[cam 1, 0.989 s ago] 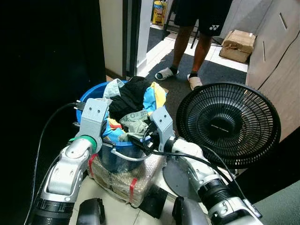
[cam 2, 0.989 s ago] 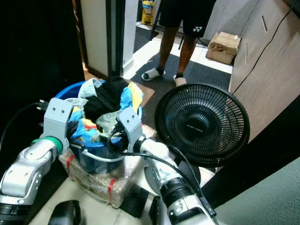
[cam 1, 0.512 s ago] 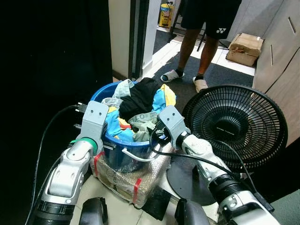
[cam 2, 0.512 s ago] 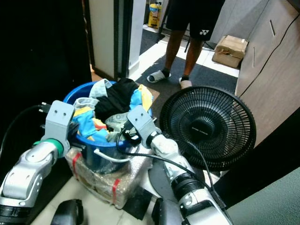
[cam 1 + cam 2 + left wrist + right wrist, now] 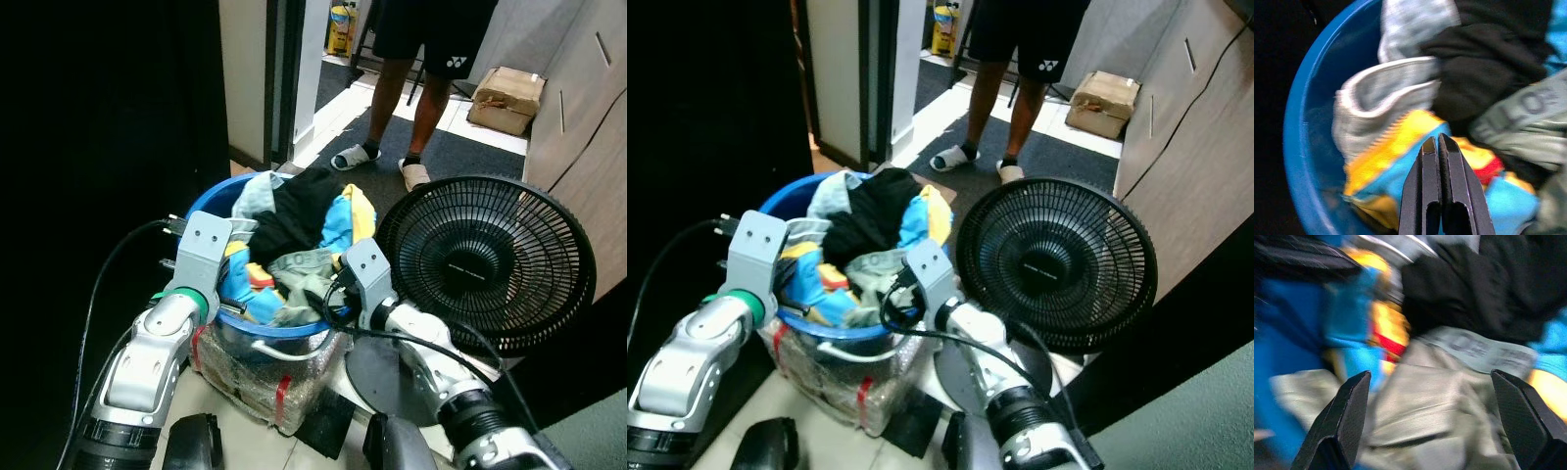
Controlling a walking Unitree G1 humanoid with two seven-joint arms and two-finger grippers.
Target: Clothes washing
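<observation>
A blue basin (image 5: 217,192) heaped with clothes rests on a wrapped package. A black garment (image 5: 294,208) lies on top, a grey-green one (image 5: 298,264) in front, and blue and yellow pieces (image 5: 1396,156) at the sides. My left gripper (image 5: 1439,140) hovers over the blue and yellow cloth near the basin's left rim, fingers shut with nothing between them. At the basin's right side, my right gripper (image 5: 1430,377) stands open above the grey-green garment (image 5: 1425,401).
A black floor fan (image 5: 485,259) stands close on the right of the basin. The bubble-wrapped package (image 5: 265,377) sits on the floor under the basin. A person (image 5: 421,59) stands in the doorway ahead, near a cardboard box (image 5: 505,93). To the left is dark.
The camera has shifted a little. Both grippers stay at the basin; the right wrist has dropped slightly lower on the basin's right side.
</observation>
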